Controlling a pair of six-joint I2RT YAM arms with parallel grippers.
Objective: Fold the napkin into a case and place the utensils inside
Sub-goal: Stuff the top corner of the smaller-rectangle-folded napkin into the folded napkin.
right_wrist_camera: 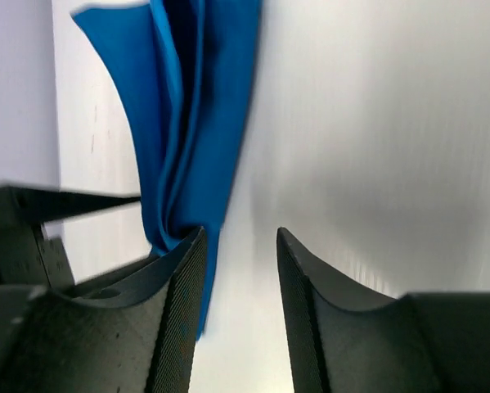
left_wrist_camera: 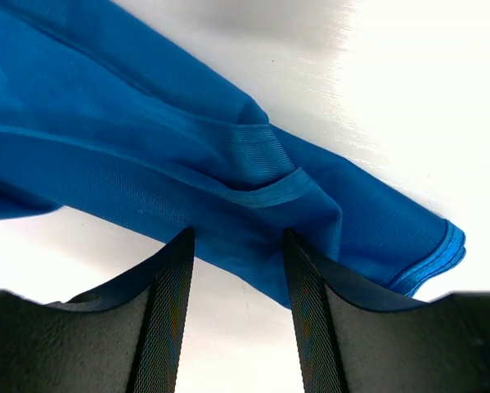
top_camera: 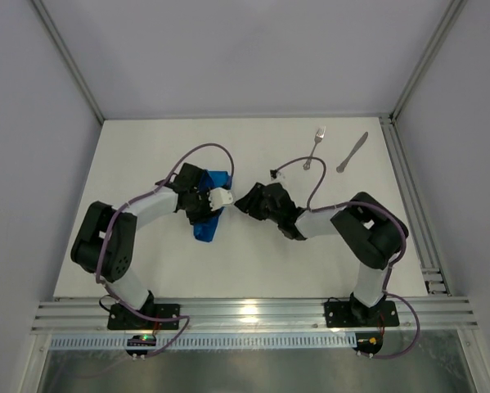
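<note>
Pale grey walls and aluminium frame posts (top_camera: 69,70) enclose a white worktop (top_camera: 146,155), with the 2 arms bolted at its near edge.

Near the middle of the worktop the blue napkin (top_camera: 204,231) is bunched into a narrow folded bundle, set at a slant and partly covered from above by the left arm's wrist. In the left wrist view the left pincer (left_wrist_camera: 236,246) is seen about half open. Its 2 fingers (left_wrist_camera: 167,311) stand apart, and the cloth is draped across the gap just past their tips, a hemmed corner lying to the right. White worktop shows between the fingers, and nothing is clamped.

The right pincer (right_wrist_camera: 240,241) is brought in from the right, close to the bundle. It is also held part-way open, with bare worktop seen in its gap. The stacked folds of the napkin run away from the tip of its left finger (right_wrist_camera: 183,311), which is clear of the cloth on its outer side, and no cloth is caught between the fingers.

The fork (top_camera: 314,147) and the knife (top_camera: 352,153) are laid side by side and apart towards the far right corner, well away from the napkin. The knife lies nearer the right-hand rail (top_camera: 408,196). The bundle itself lies well in from all 4 edges. Purple cables (top_camera: 204,149) are looped above both forearms.
</note>
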